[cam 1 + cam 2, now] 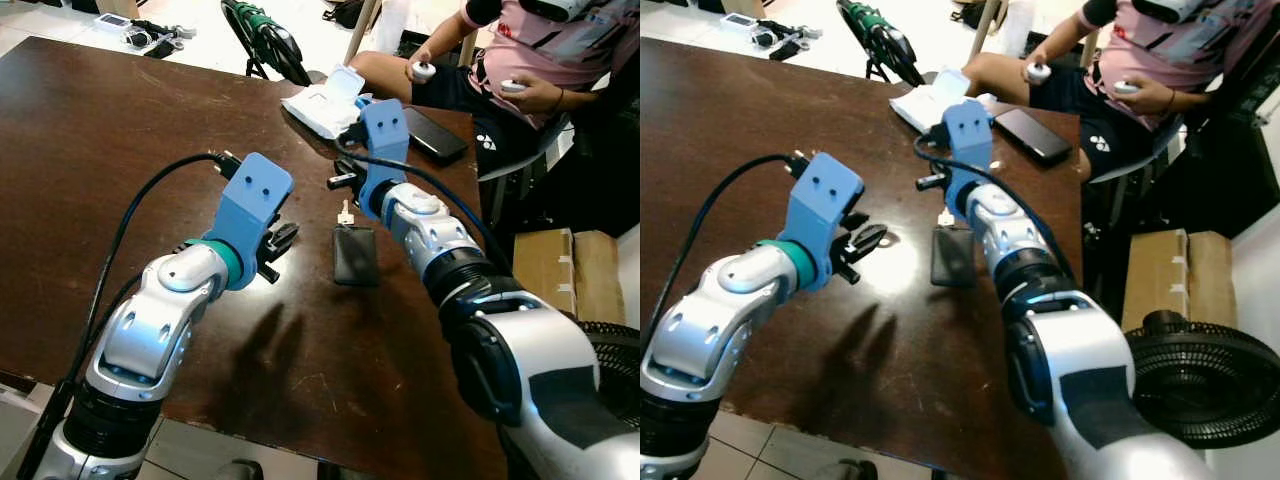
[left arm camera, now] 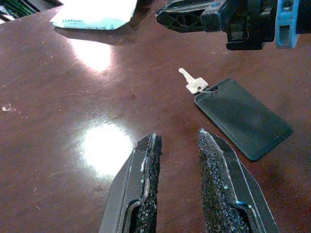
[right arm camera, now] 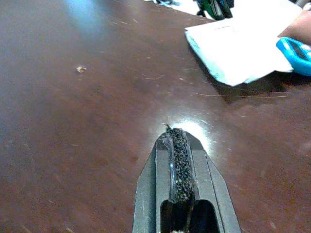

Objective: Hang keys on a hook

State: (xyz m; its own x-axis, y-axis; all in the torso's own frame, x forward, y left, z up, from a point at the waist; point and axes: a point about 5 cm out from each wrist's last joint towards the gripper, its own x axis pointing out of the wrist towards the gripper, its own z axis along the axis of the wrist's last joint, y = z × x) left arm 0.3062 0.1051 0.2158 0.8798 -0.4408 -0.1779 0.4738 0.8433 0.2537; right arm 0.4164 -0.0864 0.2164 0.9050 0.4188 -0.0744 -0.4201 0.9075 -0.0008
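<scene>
Task barely begun, by the look of it: the key [image 2: 193, 82] lies flat on the dark wooden desk [image 1: 90, 150], joined to a black rectangular fob [image 2: 242, 117]. Nothing is lifted, and no hook can be made out. Pickup, carry and hanging all remain.

Left gripper [image 2: 179, 182] hovers low over the desk, fingers slightly parted, holding nothing. Key and fob lie near, a little ahead of its tips and toward the robot's right.

Right gripper [image 1: 343, 180] hangs just beyond the key, fingers pressed together and empty.

White packet [image 1: 322, 104] and dark phone [image 1: 434, 133] sit at the desk's far edge. A seated person [image 1: 520, 60] holds controllers beyond it.
</scene>
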